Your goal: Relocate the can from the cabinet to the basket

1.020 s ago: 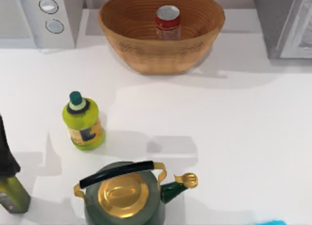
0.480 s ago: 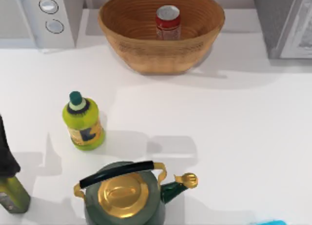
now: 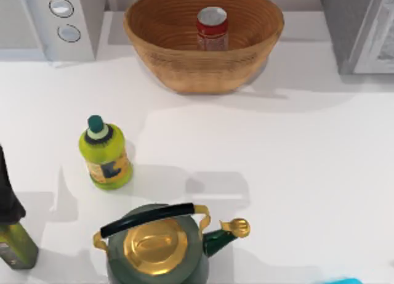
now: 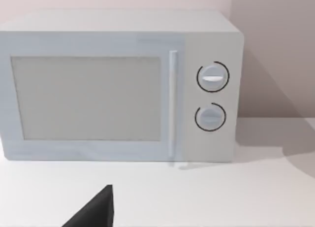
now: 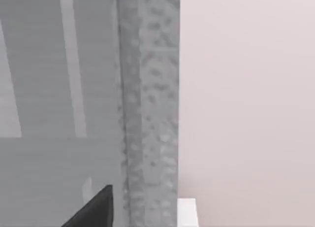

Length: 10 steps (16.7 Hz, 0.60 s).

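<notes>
White microwave [image 4: 120, 86] on the table [image 4: 221, 197]; dark wedge [image 4: 96, 210], perhaps the end effector.

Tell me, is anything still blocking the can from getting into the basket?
Nothing visible does. The can already stands upright inside the basket, at the table's far edge, away from the cabinet at the top view's right.
</notes>
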### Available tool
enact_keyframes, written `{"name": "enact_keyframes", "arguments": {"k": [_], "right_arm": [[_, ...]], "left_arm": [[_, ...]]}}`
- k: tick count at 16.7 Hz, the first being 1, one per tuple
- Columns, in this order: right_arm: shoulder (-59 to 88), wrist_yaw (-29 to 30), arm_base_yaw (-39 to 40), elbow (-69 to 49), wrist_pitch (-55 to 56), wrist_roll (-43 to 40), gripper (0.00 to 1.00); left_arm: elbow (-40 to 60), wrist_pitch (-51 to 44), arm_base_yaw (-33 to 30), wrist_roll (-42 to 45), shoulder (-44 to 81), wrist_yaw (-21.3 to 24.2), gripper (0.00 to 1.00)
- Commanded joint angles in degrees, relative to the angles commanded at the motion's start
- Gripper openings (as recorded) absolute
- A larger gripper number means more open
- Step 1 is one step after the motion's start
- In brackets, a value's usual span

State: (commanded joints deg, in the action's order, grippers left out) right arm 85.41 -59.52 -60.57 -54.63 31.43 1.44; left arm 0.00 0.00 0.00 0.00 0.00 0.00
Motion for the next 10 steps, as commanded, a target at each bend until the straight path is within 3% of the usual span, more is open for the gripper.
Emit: {"name": "enact_keyframes", "arguments": {"k": [6,10], "right_arm": [[-4.60,-0.24,-0.05,-27.53,-33.63,0.41,1.00],[-7.58,0.23,0.61,-40.43,-48.34,0.39,1.00]], "left_arm": [[0.00,0.00,0.00,0.00,0.00,0.00,1.00],[0.00,0.00,0.00,0.00,0.00,0.00,1.00]]}}
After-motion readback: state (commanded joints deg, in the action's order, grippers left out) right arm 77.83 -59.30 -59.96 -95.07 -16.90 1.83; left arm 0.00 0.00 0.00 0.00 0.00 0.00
